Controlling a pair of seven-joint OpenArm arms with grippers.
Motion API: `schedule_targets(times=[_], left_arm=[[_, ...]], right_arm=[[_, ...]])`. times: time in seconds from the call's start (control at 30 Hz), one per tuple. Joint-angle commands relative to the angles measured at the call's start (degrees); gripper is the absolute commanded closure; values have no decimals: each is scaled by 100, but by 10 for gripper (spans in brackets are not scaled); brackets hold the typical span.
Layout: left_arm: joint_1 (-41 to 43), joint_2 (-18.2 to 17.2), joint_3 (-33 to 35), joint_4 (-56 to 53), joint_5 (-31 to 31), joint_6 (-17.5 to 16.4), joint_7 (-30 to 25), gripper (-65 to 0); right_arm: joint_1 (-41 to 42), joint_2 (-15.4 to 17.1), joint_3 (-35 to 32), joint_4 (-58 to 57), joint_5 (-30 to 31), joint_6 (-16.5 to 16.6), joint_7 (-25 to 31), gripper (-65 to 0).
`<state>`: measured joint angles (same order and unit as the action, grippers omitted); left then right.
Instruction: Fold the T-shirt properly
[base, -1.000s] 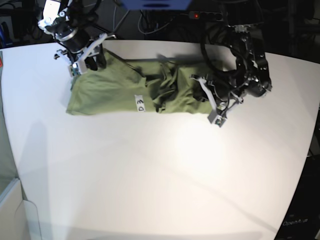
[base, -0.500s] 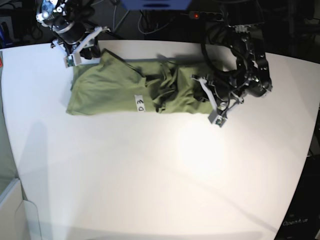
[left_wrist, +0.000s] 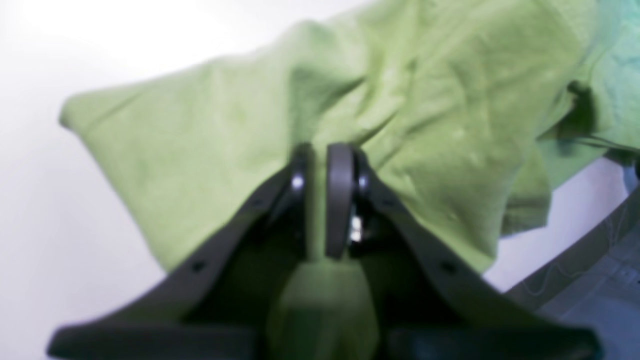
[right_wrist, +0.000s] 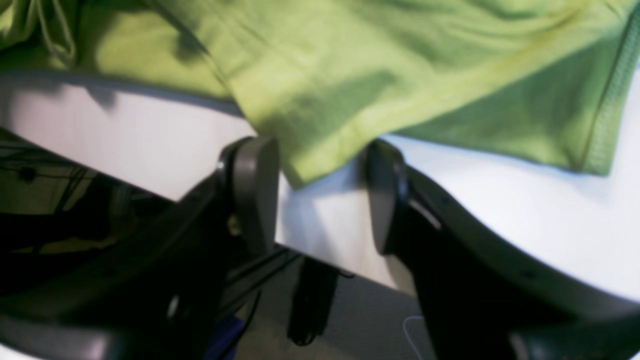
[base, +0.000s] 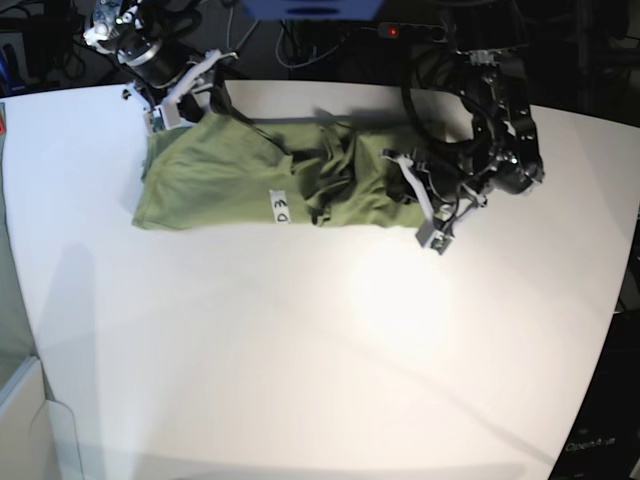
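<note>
Both wrist views blurry; left pincer hides T-shirt fold.

The T-shirt lies on the far half of the table, stretched left to right, bunched toward its right end; a label sits on its near edge, about midway along; the right gripper stands at the shirt's far-left corner, close to the table's far edge, its fingers apart on either side of a cloth corner; the left gripper is at the shirt's right end, its fingers pressed together on a fold of cloth; the near half of the table lies before them all.
</note>
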<state>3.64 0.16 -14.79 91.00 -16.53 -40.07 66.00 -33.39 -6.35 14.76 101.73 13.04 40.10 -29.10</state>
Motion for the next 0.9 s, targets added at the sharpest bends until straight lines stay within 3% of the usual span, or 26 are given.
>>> schedule_targets(times=[0.0,0.47,0.7,0.87], left_arm=[[-87,-3,6,100,-74,7,-81,-43],[-157,14,6,65,-65,7,-72,-43],[-157,23,6,65,-65,7,-63,-43],[-157,23,6,56,-74,7,-72,-43]], right_arm=[[-68,24,22,38,-95,-10,-145,-296],[187,24,-4,3,-95,-10,-145,-280],[266,112,-4,-6,-95,-10,-145,-64],[319,182,-65,3,-104,-10,-118,-22]])
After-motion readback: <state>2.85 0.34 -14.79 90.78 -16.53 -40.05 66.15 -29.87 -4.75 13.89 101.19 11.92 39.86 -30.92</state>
